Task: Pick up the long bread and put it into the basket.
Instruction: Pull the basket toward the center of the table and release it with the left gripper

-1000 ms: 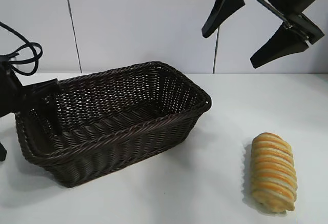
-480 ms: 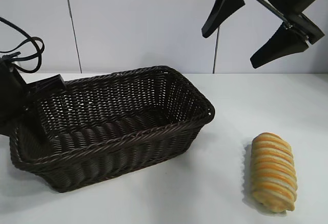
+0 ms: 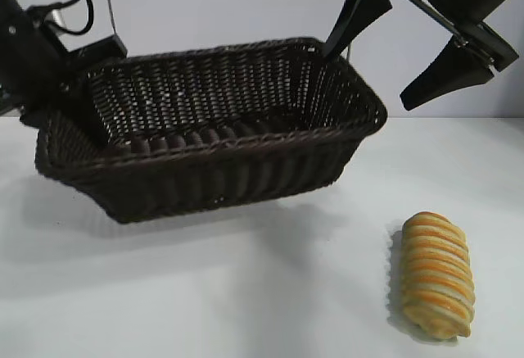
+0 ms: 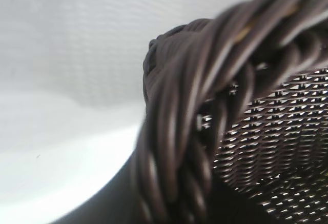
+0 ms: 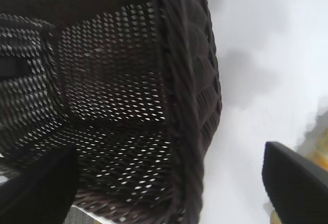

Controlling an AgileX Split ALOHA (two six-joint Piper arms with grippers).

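**Basket aloft, bread still waiting**

Left gripper [image 3: 70, 67] clamped narrow on the left end of the basket [image 3: 246, 141], rim braid filling the left wrist view, basket clear of the table [image 3: 246, 292] and tilted. Right gripper [image 3: 417, 43] spread wide, empty, high at far right. Long bread [image 3: 436, 274] flat on the table at near right, well apart from the basket. Best done level and slow: keep the pinch firm on the rim, avoid swinging into the spread right fingers.
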